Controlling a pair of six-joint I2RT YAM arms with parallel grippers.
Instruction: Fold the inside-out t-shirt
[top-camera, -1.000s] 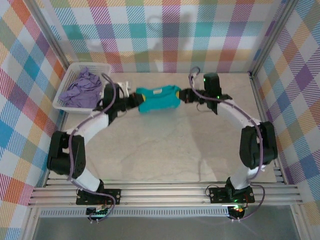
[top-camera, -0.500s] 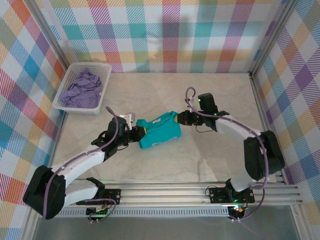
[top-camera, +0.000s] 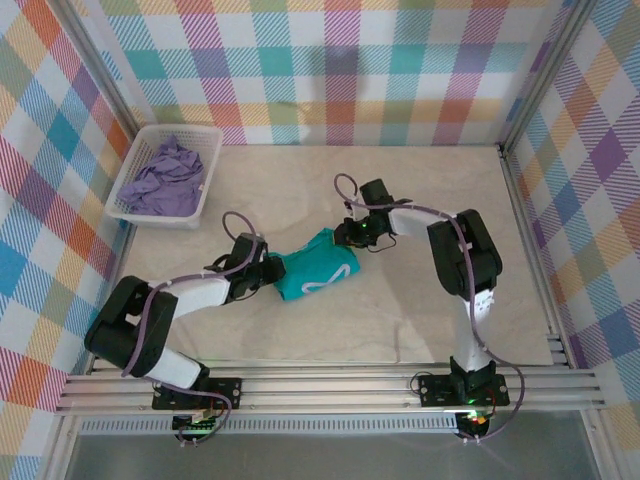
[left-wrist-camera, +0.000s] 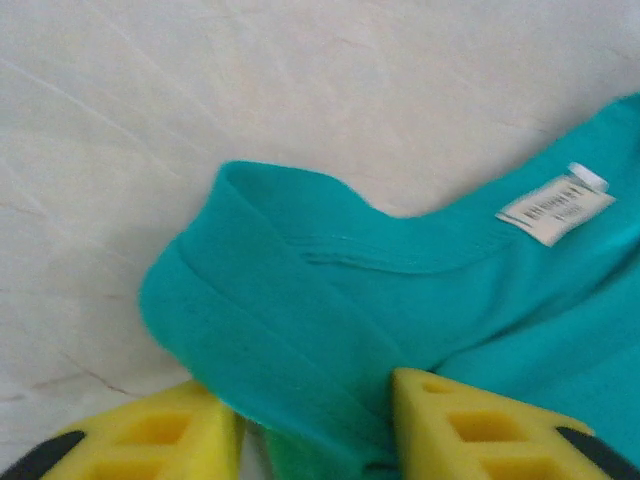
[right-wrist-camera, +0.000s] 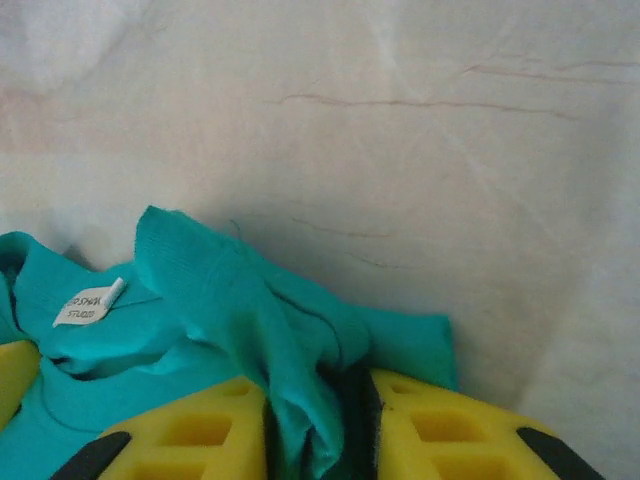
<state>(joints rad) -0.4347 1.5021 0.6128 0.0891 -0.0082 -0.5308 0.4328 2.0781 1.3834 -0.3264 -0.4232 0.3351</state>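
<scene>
- Inside-out t-shirt (top-camera: 318, 275), teal-green, 1 item: bunched in a compact heap on the table (top-camera: 420, 310), a little left of centre, between the 2 grippers
- Neck tag (left-wrist-camera: 555, 205), small, pale yellowish, printed: exposed at the neckline, also seen from the right wrist (right-wrist-camera: 88, 302)
- Left gripper (top-camera: 272, 268): at the heap's left end, low over the table
- Same from the left wrist (left-wrist-camera: 305, 400): yellow fingers (left-wrist-camera: 130, 440) standing well apart, a thick fold of the shirt (left-wrist-camera: 330, 300) lying between them, a pale sliver of table showing beside the fold; loose, not clamped
- Right gripper (top-camera: 345, 232): at the heap's far right corner, arm bent back toward it
- Same from the right wrist (right-wrist-camera: 315, 400): fingers (right-wrist-camera: 180, 435) parted, a ridge of teal fabric (right-wrist-camera: 200, 270) standing up between them, a dark gap beside it; no pinch visible
- White basket (top-camera: 155, 218), 1 item: far left corner of the table, well apart from the shirt
- Lavender-purple garment (top-camera: 165, 175), crumpled: inside the basket
- Table surface: pale, marbled, faint reddish veins
</scene>
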